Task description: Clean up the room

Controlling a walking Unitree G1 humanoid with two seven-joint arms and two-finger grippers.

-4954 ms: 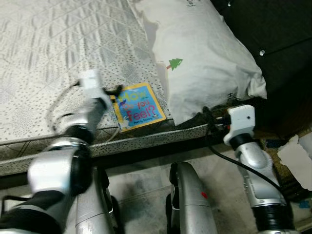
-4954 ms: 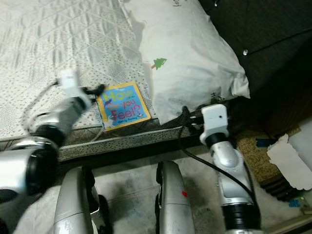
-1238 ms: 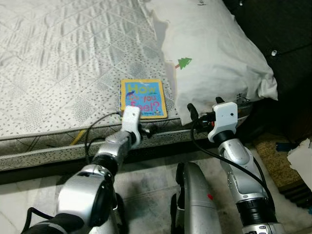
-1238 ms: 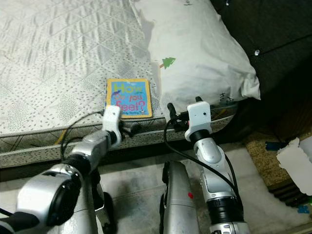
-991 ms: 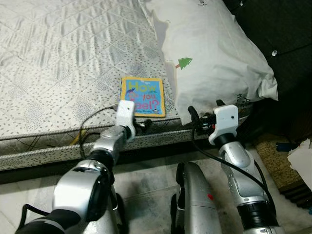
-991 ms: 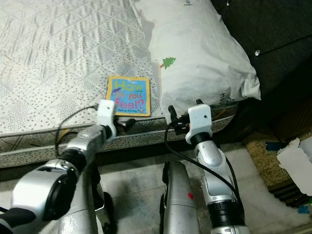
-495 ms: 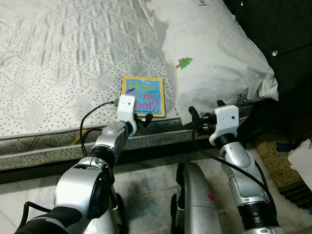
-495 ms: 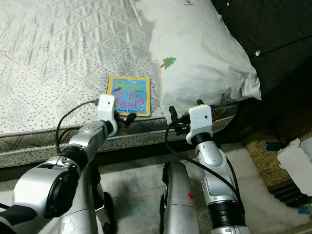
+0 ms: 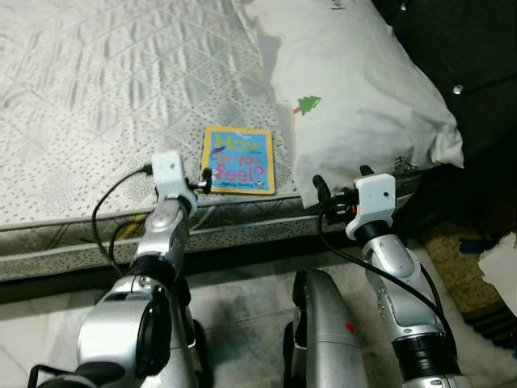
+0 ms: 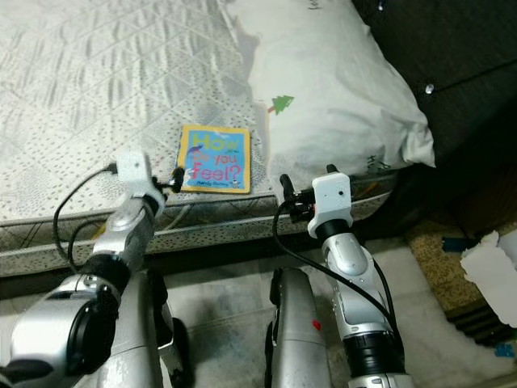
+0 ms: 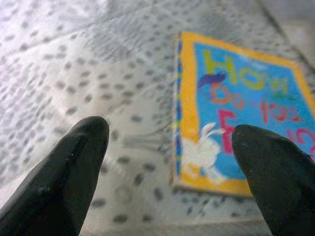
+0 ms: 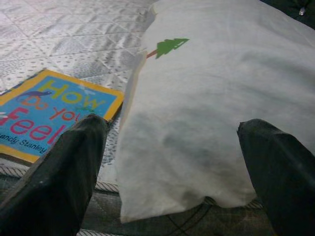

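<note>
Since a moment ago our left hand (image 11: 167, 147) has swung outward, fingers apart, beside the book (image 9: 238, 159) lying flat near the bed (image 9: 97, 97) edge; our right hand (image 12: 172, 162), open, faces the pillow (image 9: 355, 89).

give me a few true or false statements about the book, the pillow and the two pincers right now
1. The children's book lies flat on the mattress, near its front edge. True.
2. The left pincer is shut on the book. False: its fingers are spread open, one beside the book's left edge and one over its cover, with nothing clamped.
3. The white pillow has a small green tree printed on it. True.
4. The book rests on top of the pillow. False: it lies on the mattress beside the pillow.
5. The right pincer is open and faces the pillow's near edge. True.
6. The book's cover is plain red. False: it is blue with a yellow border and coloured lettering.
</note>
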